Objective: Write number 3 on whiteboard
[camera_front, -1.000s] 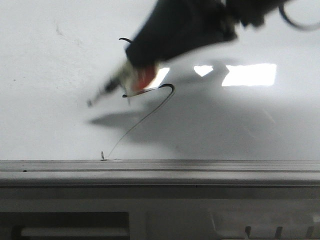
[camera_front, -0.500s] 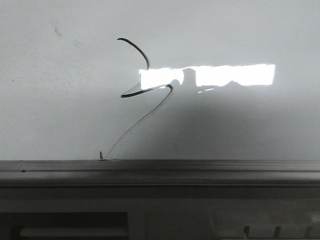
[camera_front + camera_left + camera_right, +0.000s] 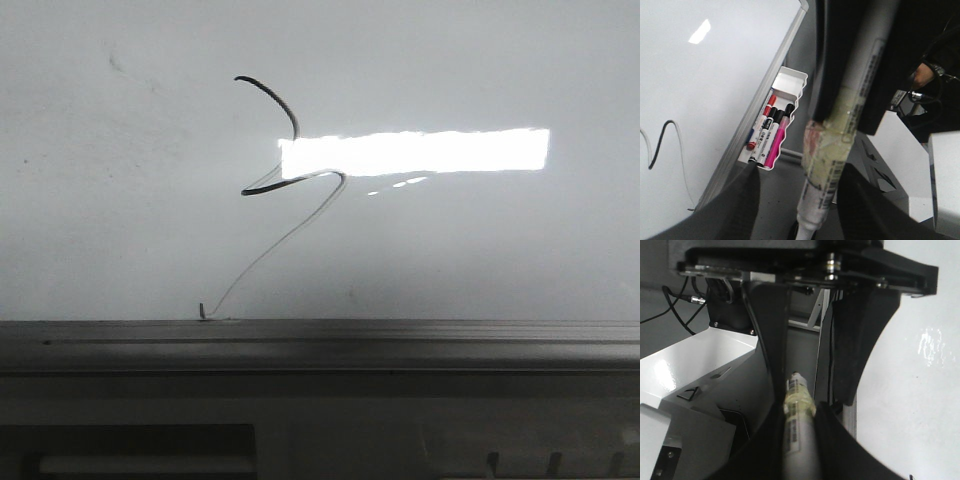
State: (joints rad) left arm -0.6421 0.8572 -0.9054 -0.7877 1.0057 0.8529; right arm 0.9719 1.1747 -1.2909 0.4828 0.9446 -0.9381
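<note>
The whiteboard [image 3: 480, 250] carries the number 3 [image 3: 289, 112], a dark upper arc and a fainter lower loop with a thin tail down to the grey frame strip [image 3: 320, 335]. No gripper is in the front view. In the right wrist view my right gripper [image 3: 799, 415] is shut on a white marker [image 3: 799, 445] with yellowish tape, beside the whiteboard [image 3: 920, 390]. In the left wrist view my left gripper [image 3: 800, 170] is open, its fingers [image 3: 742, 200] apart on either side of that marker [image 3: 827, 165] without touching it. The whiteboard [image 3: 700, 75] and number 3 [image 3: 670, 122] show there too.
A white tray [image 3: 790, 80] on the board's edge holds several markers [image 3: 771, 137], red, black and pink. White metal base parts [image 3: 900, 160] sit beside the board, also in the right wrist view [image 3: 705, 360]. Cables [image 3: 675, 300] hang behind.
The right gripper with the marker has left the front view, moving up and to the right. Its shadow is gone and the whole light reflection shows. The drawn line is unchanged.
</note>
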